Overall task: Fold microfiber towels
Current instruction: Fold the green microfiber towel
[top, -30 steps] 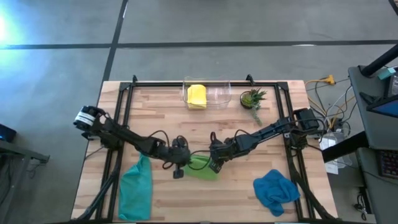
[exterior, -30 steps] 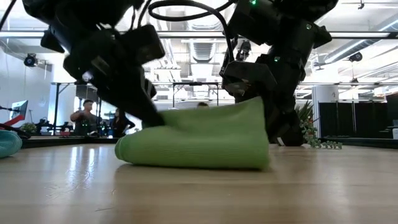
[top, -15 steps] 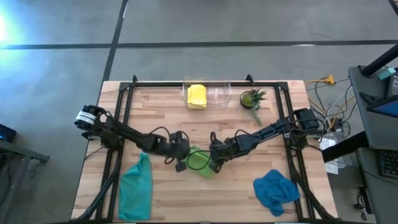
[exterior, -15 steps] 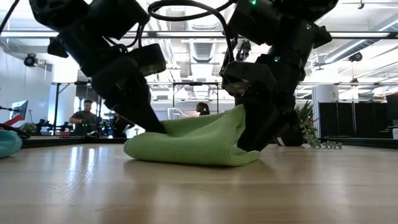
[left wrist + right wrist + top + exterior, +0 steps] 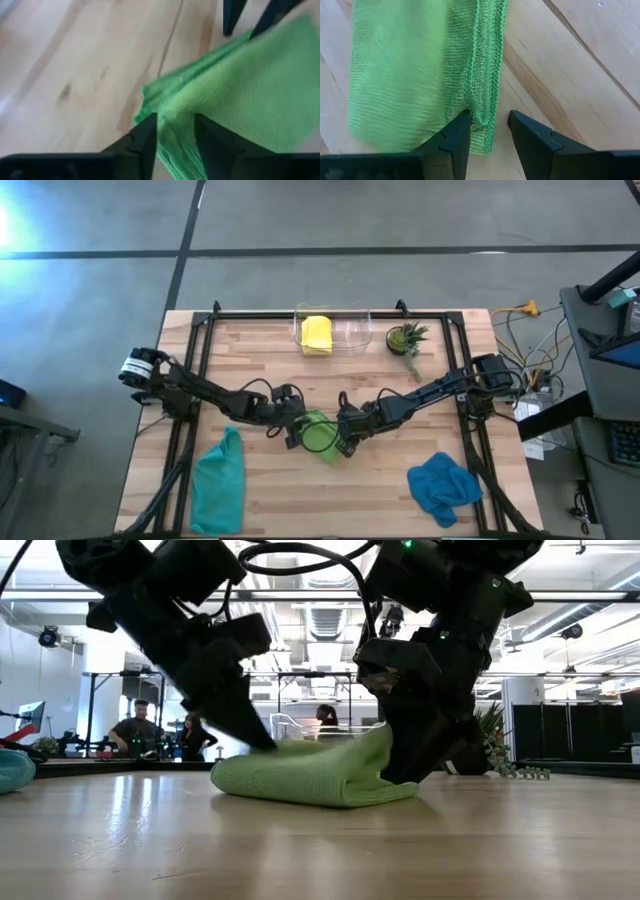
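Note:
A lime green towel (image 5: 322,438) lies bunched in folds at the table's middle; its bulk (image 5: 310,775) rests on the wood. My left gripper (image 5: 175,125) stands at the towel's left end, slanting down, fingers apart with green cloth between them. My right gripper (image 5: 487,117) stands at the towel's right end, pointing steeply down, fingers apart around the hemmed edge. A teal towel (image 5: 218,480) lies near left, a blue towel (image 5: 443,485) near right, and a yellow towel (image 5: 316,333) sits folded in a clear bin at the far edge. My left gripper has a fold of the towel's left end (image 5: 172,137) between its parted fingers, coming slanting down from the table's left. The cloth fills the gap; it lies slack on the table. My right gripper has the towel's hemmed edge (image 5: 482,107), several layers, between its parted fingers from above. The cloth lies against one finger (image 5: 460,131), with bare wood showing beside the other. That end (image 5: 380,740) stands raised against the gripper.
A small potted plant (image 5: 406,338) stands at the far right beside the clear bin (image 5: 350,330). A black frame (image 5: 330,313) runs round the table's edges. Bare wood lies in front of the green towel, between the teal and blue ones. People show in the room beyond.
My left gripper has gone toward the table's far edge, taking the towel's left end with it. The towel is now shorter from left to right and lower; its right end, at my right gripper, has stayed in place but sunk.

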### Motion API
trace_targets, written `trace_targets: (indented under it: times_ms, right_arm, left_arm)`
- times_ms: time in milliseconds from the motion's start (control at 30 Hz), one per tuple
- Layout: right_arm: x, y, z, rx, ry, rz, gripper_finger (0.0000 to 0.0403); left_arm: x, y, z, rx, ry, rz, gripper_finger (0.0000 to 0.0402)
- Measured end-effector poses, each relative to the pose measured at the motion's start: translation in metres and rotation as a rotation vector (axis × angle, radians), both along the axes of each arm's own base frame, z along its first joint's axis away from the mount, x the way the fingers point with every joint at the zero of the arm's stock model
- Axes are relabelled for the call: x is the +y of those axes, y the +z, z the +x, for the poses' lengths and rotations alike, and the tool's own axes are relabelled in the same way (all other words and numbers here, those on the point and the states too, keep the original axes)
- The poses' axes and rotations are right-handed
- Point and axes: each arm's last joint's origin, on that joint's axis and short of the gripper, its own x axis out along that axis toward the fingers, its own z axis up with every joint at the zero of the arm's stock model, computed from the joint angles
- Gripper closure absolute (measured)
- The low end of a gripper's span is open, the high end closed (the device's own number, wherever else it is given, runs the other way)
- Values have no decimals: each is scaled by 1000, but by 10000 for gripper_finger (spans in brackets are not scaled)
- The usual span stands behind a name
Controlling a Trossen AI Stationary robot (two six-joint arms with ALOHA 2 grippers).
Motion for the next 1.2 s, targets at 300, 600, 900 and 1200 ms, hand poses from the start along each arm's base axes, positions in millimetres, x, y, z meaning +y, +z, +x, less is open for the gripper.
trace_targets:
  times_ms: [300,600,900,1200]
  right_arm:
    - [-3,5,-4,20,-19,-17,266]
    - [-8,36,-24,10,-76,-99,266]
    - [6,67,-39,-238,-263,33,266]
    - [11,48,-15,-378,-316,213,266]
  left_arm:
    - [9,20,-3,-76,65,27,179]
    - [7,15,-12,-22,-35,-61,169]
    - [7,22,-5,-93,-87,-58,169]
    - [16,1,11,-94,-254,-178,226]
